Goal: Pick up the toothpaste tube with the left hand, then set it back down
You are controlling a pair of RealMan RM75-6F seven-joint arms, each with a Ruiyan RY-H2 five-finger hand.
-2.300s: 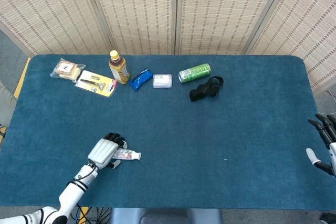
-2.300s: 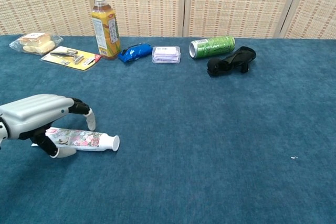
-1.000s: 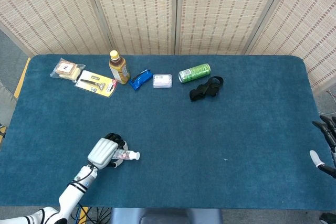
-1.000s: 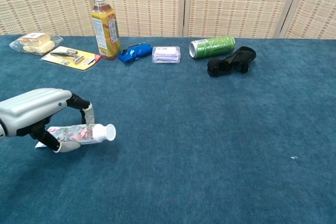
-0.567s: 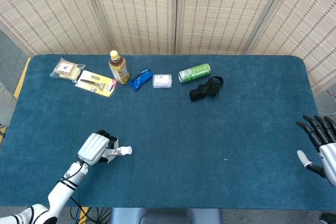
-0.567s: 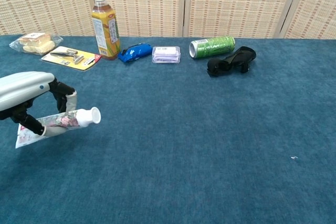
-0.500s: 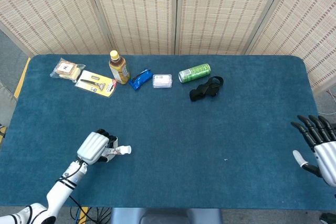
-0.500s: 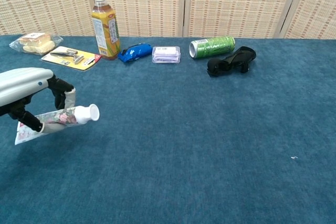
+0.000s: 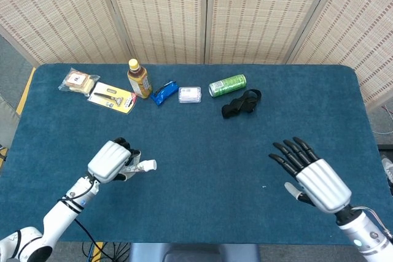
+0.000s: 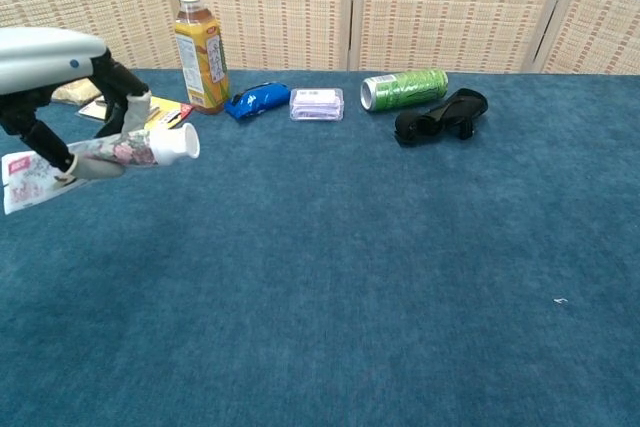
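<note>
The blue surface (image 9: 202, 151) stretches wide in front of me, with a woven screen (image 9: 202, 10) standing behind its far edge. My right robot hand (image 9: 310, 173) hovers over the near right part of the surface, palm down, its dark fingers (image 9: 288, 154) spread wide and holding nothing; only the head view shows it whole. My left robot hand (image 10: 50, 77) is at the near left, raised clear of the surface, and it grips the toothpaste tube (image 10: 95, 159) around its middle. The tube lies roughly level, its long axis running left to right: the white cap (image 10: 180, 144) points toward my right and sits slightly higher, while the flat crimped tail sticks out past the hand on my left and droops a little.

Along the far edge is a row of smaller things. From my left: a bag of bread (image 9: 77, 81), a razor on a yellow card (image 9: 112, 97), an upright bottle of tea (image 10: 200, 47) with a yellow cap, a blue packet (image 10: 258, 100), a small clear box (image 10: 316, 103), a green can (image 10: 403, 88) lying on its side, and just in front of the can a black strap (image 10: 440, 115).
</note>
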